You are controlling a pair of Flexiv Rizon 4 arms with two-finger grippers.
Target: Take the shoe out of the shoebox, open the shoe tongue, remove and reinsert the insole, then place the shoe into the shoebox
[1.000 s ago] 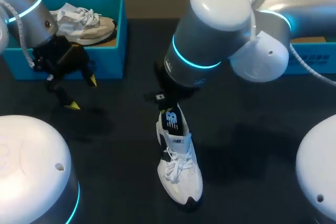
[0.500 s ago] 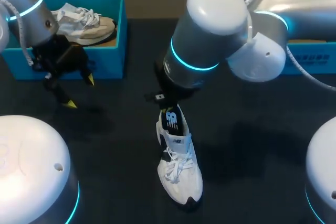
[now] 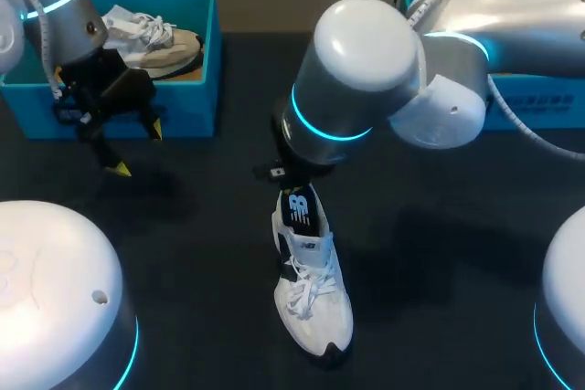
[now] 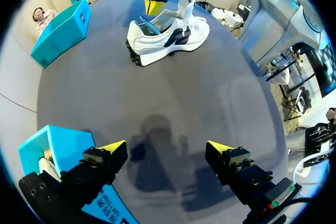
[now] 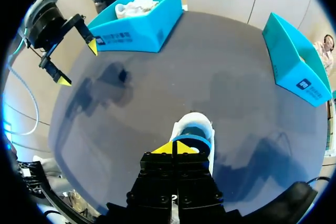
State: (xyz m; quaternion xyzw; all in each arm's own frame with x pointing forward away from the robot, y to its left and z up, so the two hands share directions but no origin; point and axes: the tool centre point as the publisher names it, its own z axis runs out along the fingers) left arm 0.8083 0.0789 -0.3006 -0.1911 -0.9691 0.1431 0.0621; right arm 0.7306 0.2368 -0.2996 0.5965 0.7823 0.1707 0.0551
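Left gripper (image 4: 167,148) is wide open with nothing in it, hanging over the bare table (image 3: 439,226) just in front of the left blue shoebox (image 3: 192,107), which has another pale shoe (image 3: 151,43) sitting in it. The white shoe (image 3: 315,303) I'm working on is upright on its sole mid-table, toe pointing back at me, well apart from both that box and the second blue box (image 3: 548,98) on the right. Right gripper (image 5: 176,148) is down at the heel opening with its yellow tips pressed together, just above the heel end of the dark insole (image 3: 298,208). It's not actually pinching it.
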